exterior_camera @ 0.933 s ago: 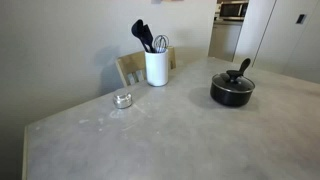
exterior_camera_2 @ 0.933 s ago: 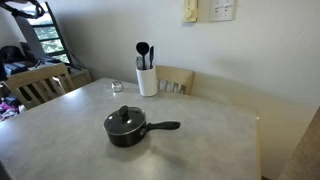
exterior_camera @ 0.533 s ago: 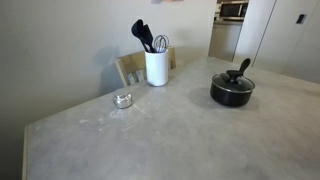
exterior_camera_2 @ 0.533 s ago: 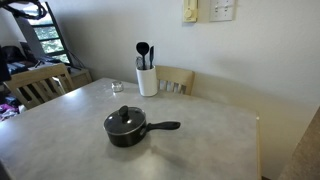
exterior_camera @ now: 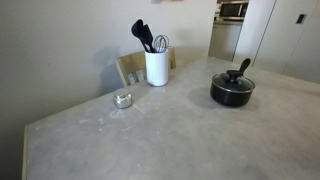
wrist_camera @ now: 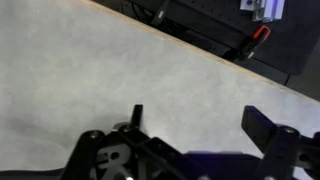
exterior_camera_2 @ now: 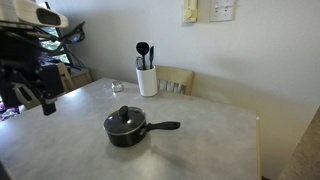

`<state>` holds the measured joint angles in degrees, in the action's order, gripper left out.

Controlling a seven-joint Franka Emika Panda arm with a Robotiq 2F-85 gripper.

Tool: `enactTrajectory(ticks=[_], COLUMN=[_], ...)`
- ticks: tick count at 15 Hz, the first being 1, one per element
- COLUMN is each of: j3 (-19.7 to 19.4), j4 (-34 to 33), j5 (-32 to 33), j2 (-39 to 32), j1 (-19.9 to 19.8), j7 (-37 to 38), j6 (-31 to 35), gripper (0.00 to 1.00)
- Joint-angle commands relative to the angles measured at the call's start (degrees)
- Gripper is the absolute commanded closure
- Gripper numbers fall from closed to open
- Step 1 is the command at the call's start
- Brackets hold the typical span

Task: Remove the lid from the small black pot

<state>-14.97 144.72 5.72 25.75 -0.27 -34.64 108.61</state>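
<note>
The small black pot [exterior_camera: 232,93] stands on the grey table with its long handle sticking out; it also shows in an exterior view [exterior_camera_2: 126,131]. The glass lid [exterior_camera: 231,81] with a black knob rests on the pot, also seen in an exterior view [exterior_camera_2: 125,121]. My gripper [exterior_camera_2: 32,98] hangs over the table's left end, well away from the pot. In the wrist view the gripper [wrist_camera: 200,125] is open and empty above bare table. Pot and lid are out of the wrist view.
A white utensil holder [exterior_camera: 156,67] with black utensils stands at the table's back, also in an exterior view [exterior_camera_2: 147,80]. A small shiny metal cup [exterior_camera: 123,99] sits near it. Wooden chairs [exterior_camera_2: 35,85] stand beside the table [exterior_camera_2: 210,135].
The arm and gripper have come into an exterior view at the left, where they were not seen before. Pot, lid and other objects have not moved.
</note>
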Motion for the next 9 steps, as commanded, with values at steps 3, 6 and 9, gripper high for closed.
enactTrajectory(ticks=[3, 6, 9], j3=[1.0, 1.1, 1.2], j4=[-1.0, -1.8, -1.1], j5=[-0.5, -0.5, -0.6], j2=[-4.7, -5.6, -9.4], j1=[-1.3, -1.4, -1.6], j7=[-2.8, -3.0, 1.0], j6=[4.6, 4.8, 16.5], gripper=[0.0, 0.0, 0.0])
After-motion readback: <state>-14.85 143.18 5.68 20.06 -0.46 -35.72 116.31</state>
